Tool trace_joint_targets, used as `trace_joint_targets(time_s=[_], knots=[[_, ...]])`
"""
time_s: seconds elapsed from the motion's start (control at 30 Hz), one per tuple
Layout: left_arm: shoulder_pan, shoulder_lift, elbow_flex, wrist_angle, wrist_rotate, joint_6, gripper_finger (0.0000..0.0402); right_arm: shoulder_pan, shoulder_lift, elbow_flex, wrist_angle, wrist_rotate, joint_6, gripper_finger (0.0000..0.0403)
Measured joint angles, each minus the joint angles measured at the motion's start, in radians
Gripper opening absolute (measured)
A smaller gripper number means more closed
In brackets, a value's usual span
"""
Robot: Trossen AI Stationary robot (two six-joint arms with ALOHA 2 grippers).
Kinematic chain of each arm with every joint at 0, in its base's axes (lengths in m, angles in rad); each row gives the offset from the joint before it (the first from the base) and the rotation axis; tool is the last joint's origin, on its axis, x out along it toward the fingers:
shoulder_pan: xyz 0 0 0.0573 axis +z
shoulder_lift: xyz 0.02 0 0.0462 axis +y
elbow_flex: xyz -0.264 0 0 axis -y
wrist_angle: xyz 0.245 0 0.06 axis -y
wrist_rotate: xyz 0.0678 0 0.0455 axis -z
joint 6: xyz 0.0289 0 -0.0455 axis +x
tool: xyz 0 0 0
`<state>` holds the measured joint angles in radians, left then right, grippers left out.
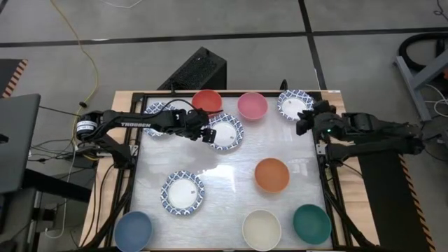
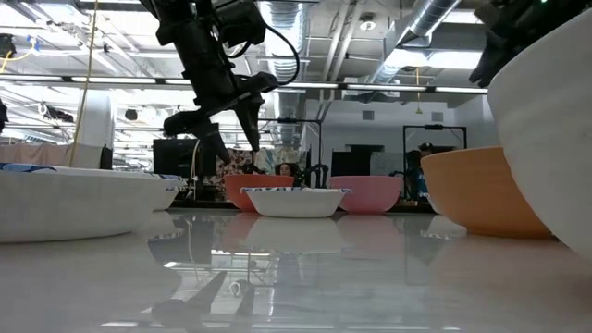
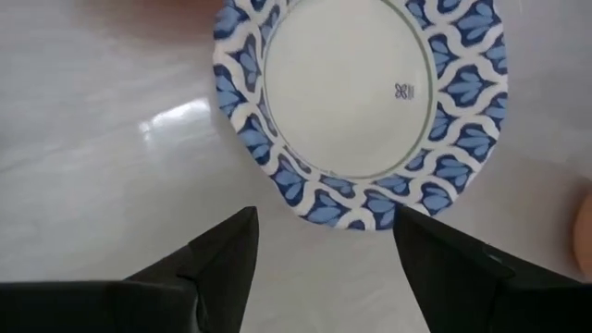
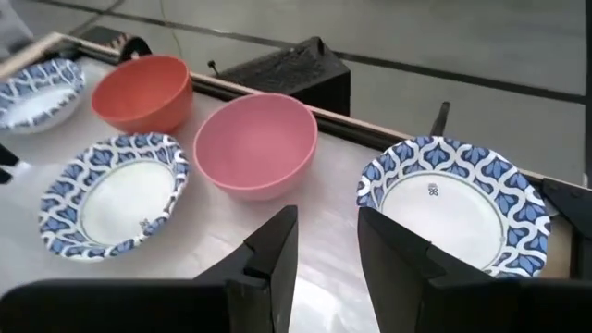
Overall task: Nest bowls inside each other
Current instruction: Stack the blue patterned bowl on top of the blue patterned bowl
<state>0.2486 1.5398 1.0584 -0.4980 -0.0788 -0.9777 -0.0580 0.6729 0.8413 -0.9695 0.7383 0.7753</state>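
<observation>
Ten small bowls rest on their bases on the white table (image 1: 231, 164). Along the far edge are a blue-patterned bowl (image 1: 155, 109), a red one (image 1: 206, 100), a pink one (image 1: 252, 106) and a patterned one (image 1: 292, 103). Another patterned bowl (image 1: 227, 131) sits just nearer. My left gripper (image 1: 208, 134) hovers open above that bowl's left rim (image 3: 356, 208), its fingers clear of it. My right gripper (image 1: 302, 126) stands open beside the far-right patterned bowl (image 4: 453, 199), nothing between its fingers (image 4: 326, 222).
Nearer lie a patterned bowl (image 1: 183, 192) and an orange bowl (image 1: 271, 175). Blue (image 1: 133, 231), cream (image 1: 261, 229) and teal (image 1: 311, 224) bowls line the near edge. A black box (image 1: 196, 70) stands beyond the far edge. Bare table shows in the middle.
</observation>
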Motion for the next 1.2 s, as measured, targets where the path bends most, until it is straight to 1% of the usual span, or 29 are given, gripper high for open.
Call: trace_joint_targets(time_s=[0.07,0.3,0.43,0.57,0.8,0.97,1.2], knots=[[0.002,0.000,0.000,0.000,0.012,-0.003,0.0241,-0.005,0.028,0.000,0.009,-0.001,0.000,0.0139],[0.013,0.000,0.000,0.001,0.002,-0.002,0.0241,-0.011,0.110,0.000,0.015,-0.002,0.003,0.0139],[0.015,0.000,-0.007,0.017,0.021,0.005,0.0241,-0.011,0.131,0.000,0.015,-0.003,0.003,0.0139],[0.015,0.000,-0.043,0.047,0.030,-0.010,0.0241,-0.022,0.131,0.000,0.013,-0.005,0.003,0.0139],[0.022,0.001,-0.118,0.155,0.041,-0.058,0.0241,-0.050,0.131,0.000,0.014,-0.006,0.003,0.0139],[0.023,0.001,-0.173,0.249,0.041,-0.093,0.0241,-0.050,0.131,0.000,0.015,-0.006,0.003,0.0139],[0.022,0.001,-0.226,0.335,0.036,-0.127,0.0241,-0.049,0.131,0.000,0.015,-0.006,0.003,0.0139]])
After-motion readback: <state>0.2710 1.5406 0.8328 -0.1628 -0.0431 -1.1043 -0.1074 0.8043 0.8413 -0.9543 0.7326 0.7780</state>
